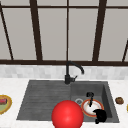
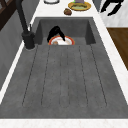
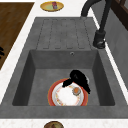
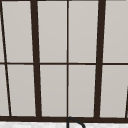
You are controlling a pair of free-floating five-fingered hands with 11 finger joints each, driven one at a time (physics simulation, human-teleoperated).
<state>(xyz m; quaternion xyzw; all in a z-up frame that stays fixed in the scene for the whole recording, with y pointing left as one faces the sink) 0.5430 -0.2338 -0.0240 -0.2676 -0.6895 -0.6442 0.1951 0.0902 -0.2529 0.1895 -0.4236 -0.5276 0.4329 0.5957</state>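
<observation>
A white plate with an orange rim (image 1: 86, 110) (image 2: 68, 41) (image 3: 53, 96) lies flat on the floor of the sink basin (image 1: 106, 93). A small round bit (image 3: 76, 90) sits on it. My left hand (image 1: 90, 95) (image 2: 55, 32) (image 3: 78, 77) hangs over the plate's faucet-side rim, its fingers spread and reaching down onto the plate. My right hand (image 1: 100, 115) (image 2: 111, 6) floats out in front of the counter, fingers loose and hanging, holding nothing. A big red ball (image 1: 67, 115) fills the bottom middle of the front view; what it rests on is hidden.
A black faucet (image 1: 72, 70) stands behind the sink, with a ribbed drainboard (image 1: 42, 97) left of the basin. A yellow plate with a red item (image 1: 3, 103) (image 3: 52, 6) lies on the left counter. On the right counter are a brown lump (image 1: 119, 100) (image 2: 67, 11) and another yellow plate (image 2: 79, 5).
</observation>
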